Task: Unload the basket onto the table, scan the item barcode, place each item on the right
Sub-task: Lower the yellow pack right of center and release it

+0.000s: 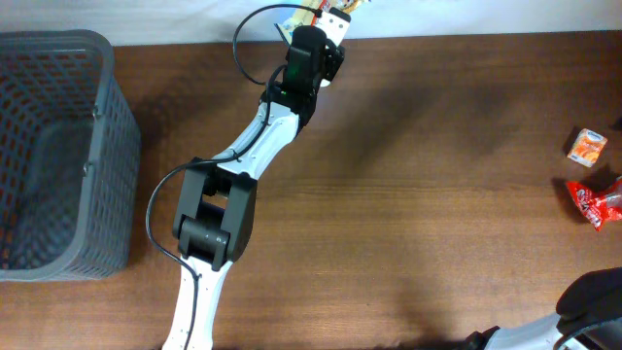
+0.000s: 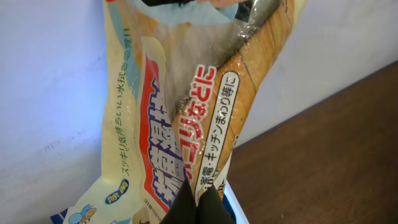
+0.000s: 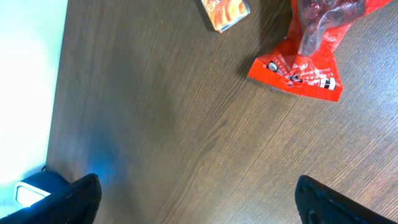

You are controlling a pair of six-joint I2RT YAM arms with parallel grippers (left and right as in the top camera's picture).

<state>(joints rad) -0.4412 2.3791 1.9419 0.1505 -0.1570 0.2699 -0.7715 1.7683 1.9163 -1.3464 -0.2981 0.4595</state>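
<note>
At the table's (image 1: 437,194) far edge, the left gripper (image 2: 198,204) pinches the pack (image 2: 180,118): light, soft, slippery film, probably best held by a seam. The right gripper's (image 3: 202,202) jaws are spread, empty.

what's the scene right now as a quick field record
left tool: shut on cream packet, at the table's far edge
right tool: open, empty, above the table
orange box: on table, image right
red packet: lying near the orange box
basket: grey, at image left
</note>
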